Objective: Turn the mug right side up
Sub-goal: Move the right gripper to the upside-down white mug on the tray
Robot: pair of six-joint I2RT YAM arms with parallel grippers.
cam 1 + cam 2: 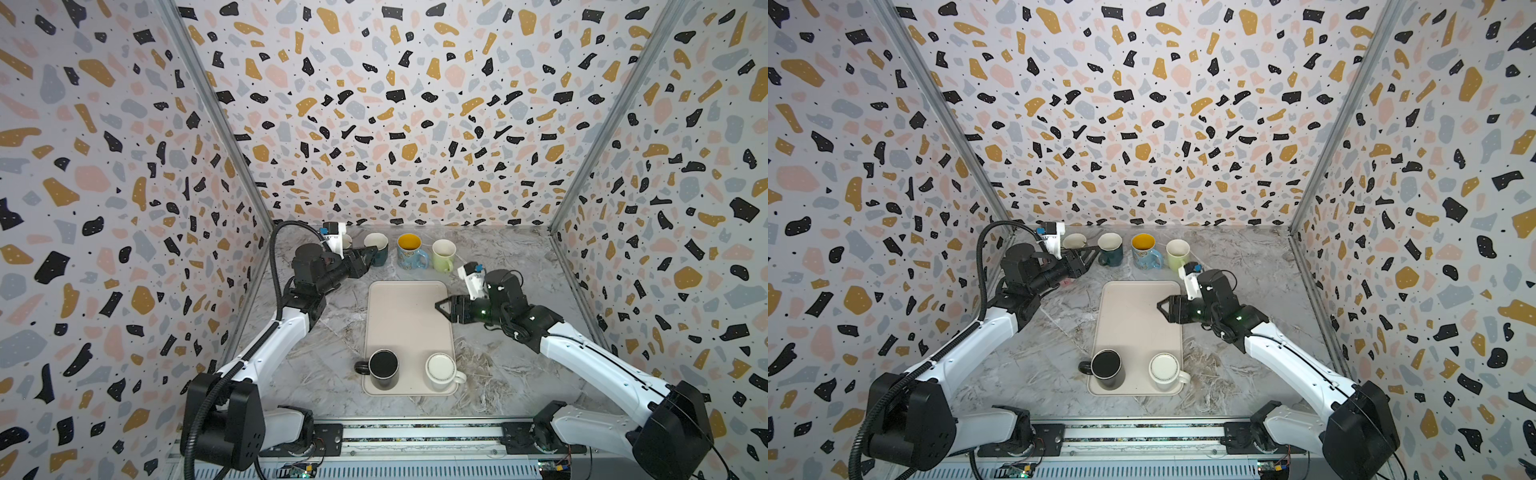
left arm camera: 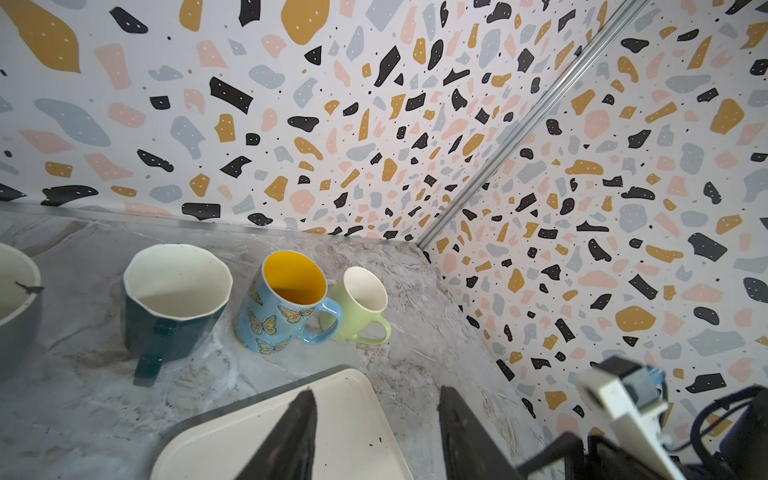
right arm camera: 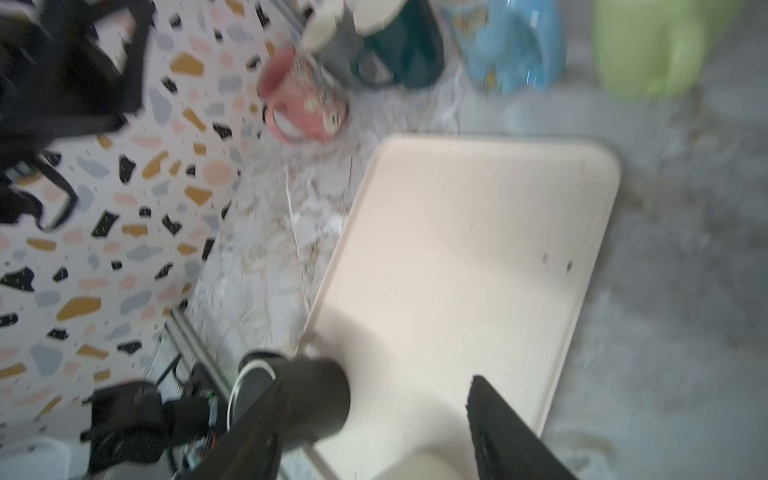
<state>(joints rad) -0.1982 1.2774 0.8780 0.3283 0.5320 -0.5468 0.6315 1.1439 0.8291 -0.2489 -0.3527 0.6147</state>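
Two mugs stand at the near end of the cream tray [image 1: 407, 316] [image 1: 1133, 316]. One is a black mug [image 1: 383, 368] [image 1: 1106, 366] with its handle to the left. The other is a white mug [image 1: 441, 371] [image 1: 1165, 370], bottom up, with its handle to the right. My right gripper [image 1: 439, 309] [image 1: 1160, 309] hangs open over the tray's right edge, holding nothing. The blurred right wrist view shows the black mug [image 3: 316, 399] beside that gripper [image 3: 376, 380]. My left gripper [image 1: 370, 255] [image 2: 376, 390] is open and empty at the tray's far left corner.
Upright mugs line the back wall: a pale one [image 1: 1074, 241], dark green [image 1: 377, 247] [image 2: 174, 299], blue butterfly [image 1: 409, 251] [image 2: 286, 303] and light green [image 1: 444, 254] [image 2: 361, 303]. A pink mug [image 3: 303, 108] sits under the left arm. Patterned walls close in three sides.
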